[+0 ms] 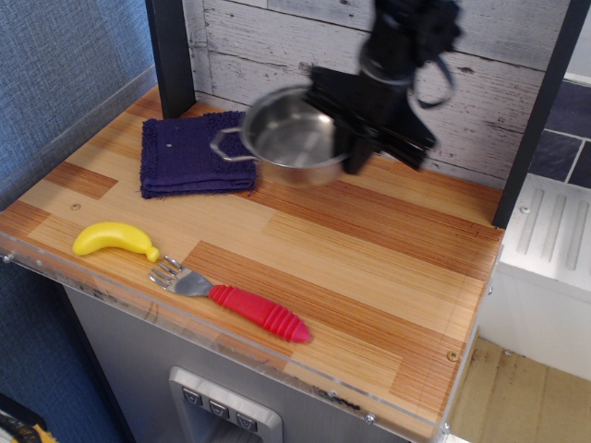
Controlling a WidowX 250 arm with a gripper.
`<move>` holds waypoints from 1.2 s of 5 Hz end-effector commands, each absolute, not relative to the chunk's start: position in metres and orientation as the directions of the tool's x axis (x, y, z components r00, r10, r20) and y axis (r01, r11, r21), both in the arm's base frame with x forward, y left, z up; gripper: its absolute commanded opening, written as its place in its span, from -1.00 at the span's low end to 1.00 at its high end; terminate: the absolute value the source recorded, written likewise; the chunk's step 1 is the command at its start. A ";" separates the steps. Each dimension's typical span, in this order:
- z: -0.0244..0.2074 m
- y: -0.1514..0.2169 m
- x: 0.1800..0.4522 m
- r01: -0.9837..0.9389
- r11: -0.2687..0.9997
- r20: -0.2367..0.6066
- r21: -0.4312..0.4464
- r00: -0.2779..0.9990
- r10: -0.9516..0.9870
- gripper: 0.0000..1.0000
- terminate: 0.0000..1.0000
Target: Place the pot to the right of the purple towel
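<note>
The shiny steel pot hangs in the air above the table, just right of the purple towel. One wire loop handle points left toward the towel. My black gripper is shut on the pot's right rim and holds it up, slightly blurred. The dark purple towel lies flat and uncovered at the back left of the wooden table.
A yellow toy banana and a fork with a red handle lie near the front left edge. A plank wall stands behind. A black post rises at the back left, another at the right.
</note>
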State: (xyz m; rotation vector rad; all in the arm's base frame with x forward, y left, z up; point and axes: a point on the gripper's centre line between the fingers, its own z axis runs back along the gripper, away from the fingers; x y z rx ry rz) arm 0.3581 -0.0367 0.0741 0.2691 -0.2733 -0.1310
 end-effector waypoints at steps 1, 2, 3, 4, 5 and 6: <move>0.085 -0.104 0.354 0.276 0.916 0.312 0.291 0.878 -0.363 -1.00 -1.00; 0.071 -0.121 0.348 0.353 0.877 0.272 0.326 0.853 -0.445 -1.00 -1.00; 0.060 -0.123 0.343 0.392 0.860 0.230 0.326 0.849 -0.475 -1.00 -1.00; 0.052 -0.122 0.343 0.405 0.860 0.205 0.311 0.855 -0.476 -1.00 -1.00; 0.042 -0.118 0.344 0.408 0.870 0.175 0.276 0.869 -0.463 -1.00 -1.00; 0.040 -0.117 0.346 0.415 0.872 0.150 0.262 0.875 -0.461 -1.00 -1.00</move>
